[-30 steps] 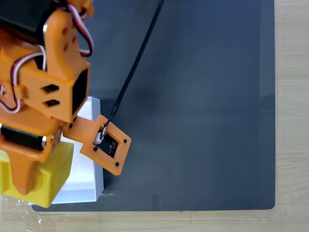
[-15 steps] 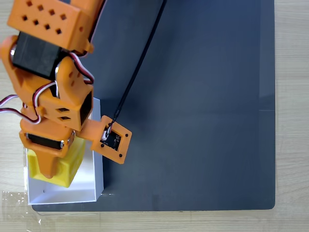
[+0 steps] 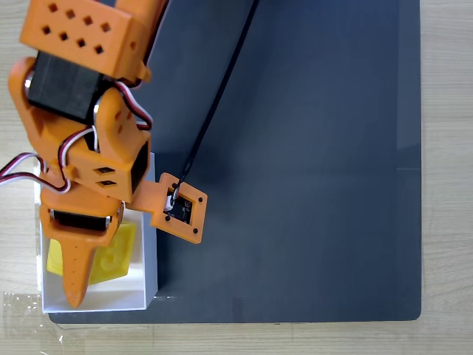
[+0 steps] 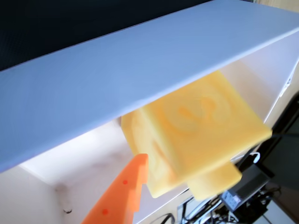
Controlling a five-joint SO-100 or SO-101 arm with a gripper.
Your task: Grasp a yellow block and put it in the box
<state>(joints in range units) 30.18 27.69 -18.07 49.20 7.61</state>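
At far left of the fixed view, the box (image 3: 145, 266) sits on the left end of a dark grey mat (image 3: 310, 163) that covers most of the pale wooden bench. Inside the box lies the yellow block (image 3: 118, 255), partly hidden beneath the orange arm (image 3: 81, 111), with a raised mark visible on its upper face. The claw (image 3: 74, 277) points down into the box, one long orange finger (image 3: 76, 274) lying across the block's left part and reaching to the box floor near the lower wall. Whether the claw is clamped on the block or standing apart from it cannot be told from either view; the second finger is hidden. Just right of the box wall, an orange camera mount (image 3: 179, 208) juts from the wrist over the mat, and a black cable (image 3: 218, 96) runs from it up to the top edge.

From the wrist view, the orange finger (image 4: 122, 191) rises from the lower edge, its tip touching or just beside the lower left face of the yellow block (image 4: 196, 135). The block appears tilted, close under the white wall of the box (image 4: 117, 79), which crosses the upper part of the view.
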